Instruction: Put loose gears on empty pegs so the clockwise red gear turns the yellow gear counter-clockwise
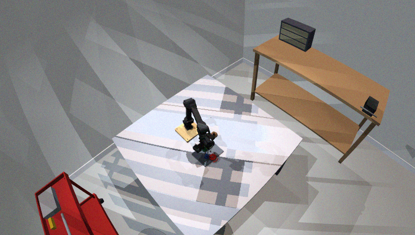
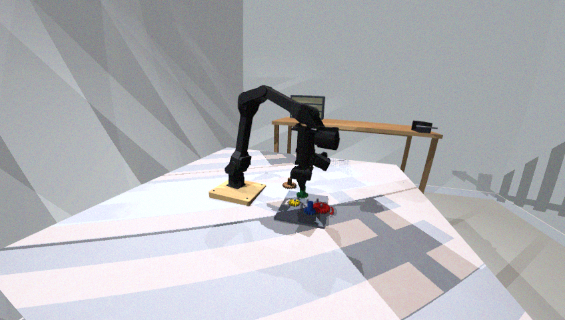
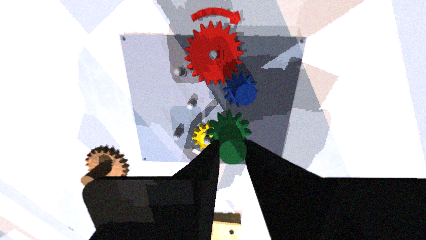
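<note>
Currently, the green gear is gripped by its knob in the gripper; if it is lowered off-axis, the blue gear may be struck and unseated.

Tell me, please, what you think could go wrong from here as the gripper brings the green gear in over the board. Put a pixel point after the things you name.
The green gear (image 2: 302,194) (image 3: 230,127) in the gripper (image 2: 302,190) (image 3: 231,145) partly covers the yellow gear (image 3: 201,136) in the wrist view, so it might land on its teeth. Its teeth could also catch the blue gear (image 2: 310,209) (image 3: 240,90) and jam. The gripper hides what lies beneath, so a peg could be missed.
</note>
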Available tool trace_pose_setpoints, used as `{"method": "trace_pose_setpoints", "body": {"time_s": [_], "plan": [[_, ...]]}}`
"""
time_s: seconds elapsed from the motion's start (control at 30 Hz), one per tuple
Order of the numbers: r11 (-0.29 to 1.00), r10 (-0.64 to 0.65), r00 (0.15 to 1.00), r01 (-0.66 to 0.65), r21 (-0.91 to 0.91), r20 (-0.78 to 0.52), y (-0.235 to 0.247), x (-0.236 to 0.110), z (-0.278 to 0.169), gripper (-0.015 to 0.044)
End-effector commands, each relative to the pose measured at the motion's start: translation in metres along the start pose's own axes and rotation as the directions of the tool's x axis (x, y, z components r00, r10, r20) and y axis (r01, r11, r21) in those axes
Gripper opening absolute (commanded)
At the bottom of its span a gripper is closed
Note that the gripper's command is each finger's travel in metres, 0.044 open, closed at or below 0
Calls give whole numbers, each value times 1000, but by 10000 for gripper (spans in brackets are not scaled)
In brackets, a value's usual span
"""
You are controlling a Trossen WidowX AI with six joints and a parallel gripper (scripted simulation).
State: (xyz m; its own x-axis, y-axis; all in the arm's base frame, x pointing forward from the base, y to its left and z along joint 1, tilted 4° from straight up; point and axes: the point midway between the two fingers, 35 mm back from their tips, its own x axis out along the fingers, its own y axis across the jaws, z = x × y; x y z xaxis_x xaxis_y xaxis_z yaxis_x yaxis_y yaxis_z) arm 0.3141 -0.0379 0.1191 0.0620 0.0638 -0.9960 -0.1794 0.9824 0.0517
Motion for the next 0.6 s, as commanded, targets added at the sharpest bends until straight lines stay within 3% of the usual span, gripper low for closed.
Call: {"method": "trace_pose_setpoints", "body": {"time_s": [0.0, 0.23, 0.57], "plan": [[1000, 3, 1000, -3, -6, -1, 1, 0, -1, 0], [999, 3, 1000, -3, 53, -1, 1, -1, -1, 0], [946, 3, 1000, -3, 325, -1, 1, -1, -1, 0]]}}
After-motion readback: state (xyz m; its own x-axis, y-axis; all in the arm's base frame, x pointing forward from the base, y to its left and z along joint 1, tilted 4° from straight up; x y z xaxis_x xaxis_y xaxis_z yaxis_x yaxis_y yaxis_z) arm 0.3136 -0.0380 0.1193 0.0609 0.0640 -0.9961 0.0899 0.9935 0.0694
